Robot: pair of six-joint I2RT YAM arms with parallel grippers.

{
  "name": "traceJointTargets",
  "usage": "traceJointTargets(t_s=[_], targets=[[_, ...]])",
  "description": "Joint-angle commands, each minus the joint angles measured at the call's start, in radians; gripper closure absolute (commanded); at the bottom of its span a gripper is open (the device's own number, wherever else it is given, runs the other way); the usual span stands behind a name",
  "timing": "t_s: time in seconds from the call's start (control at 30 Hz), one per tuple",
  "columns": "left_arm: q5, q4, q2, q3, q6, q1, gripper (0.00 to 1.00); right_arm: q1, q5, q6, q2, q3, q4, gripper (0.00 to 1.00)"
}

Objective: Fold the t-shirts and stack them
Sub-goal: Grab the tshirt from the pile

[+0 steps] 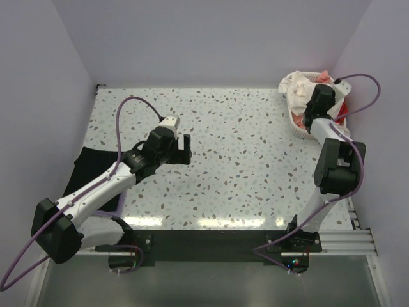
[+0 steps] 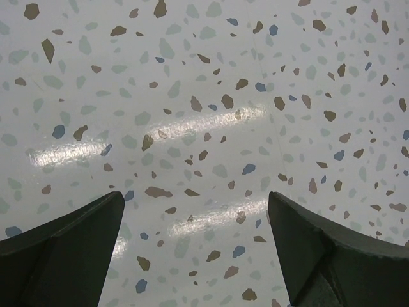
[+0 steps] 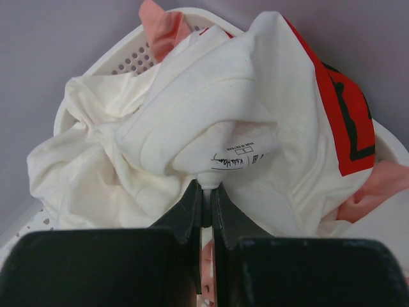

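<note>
A crumpled cream-white t-shirt (image 3: 185, 128) with a red-and-black print (image 3: 329, 89) fills the white lattice basket (image 3: 128, 54) at the table's far right corner. Salmon-pink t-shirt cloth (image 3: 160, 25) shows beneath it. My right gripper (image 3: 206, 185) is shut on a fold of the cream t-shirt, just below its printed neck label. In the top view the right arm reaches into the basket (image 1: 299, 131) over the cream t-shirt (image 1: 295, 86). A black t-shirt (image 1: 92, 167) lies flat at the table's left edge. My left gripper (image 1: 182, 139) hovers open over bare table, its fingers (image 2: 77, 243) wide apart and nothing between them.
The speckled terrazzo tabletop (image 1: 243, 160) lies between the two arms. White walls close in the back and both sides. The left arm's purple cable (image 1: 131, 105) loops above the table. The basket sits tight against the right wall.
</note>
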State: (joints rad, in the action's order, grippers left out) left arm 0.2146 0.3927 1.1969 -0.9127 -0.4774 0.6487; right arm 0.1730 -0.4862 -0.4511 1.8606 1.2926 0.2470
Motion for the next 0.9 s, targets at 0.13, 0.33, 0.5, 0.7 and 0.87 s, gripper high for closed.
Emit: traceJointTargets(t_s=[0.13,0.33,0.5,0.7,0.87], targets=[[-0.015,0.005,-0.005,-0.04,0.019,-0.007,0.0,-0.009,-0.06,0.011,-0.164,-0.012,0.078,1.0],[-0.009,0.005,-0.01,-0.04,0.019,-0.006,0.0,-0.024,-0.071,0.006,-0.224,-0.012,0.066,1.0],[-0.008,0.006,-0.016,-0.04,0.019,-0.007,0.0,-0.027,-0.068,-0.014,-0.261,0.031,0.018,1.0],[-0.006,0.006,-0.019,-0.04,0.02,-0.006,0.0,-0.027,-0.057,-0.023,-0.273,0.157,-0.086,1.0],[-0.003,0.006,-0.025,-0.038,0.019,-0.007,0.0,-0.027,-0.055,-0.001,-0.239,0.281,-0.182,1.0]])
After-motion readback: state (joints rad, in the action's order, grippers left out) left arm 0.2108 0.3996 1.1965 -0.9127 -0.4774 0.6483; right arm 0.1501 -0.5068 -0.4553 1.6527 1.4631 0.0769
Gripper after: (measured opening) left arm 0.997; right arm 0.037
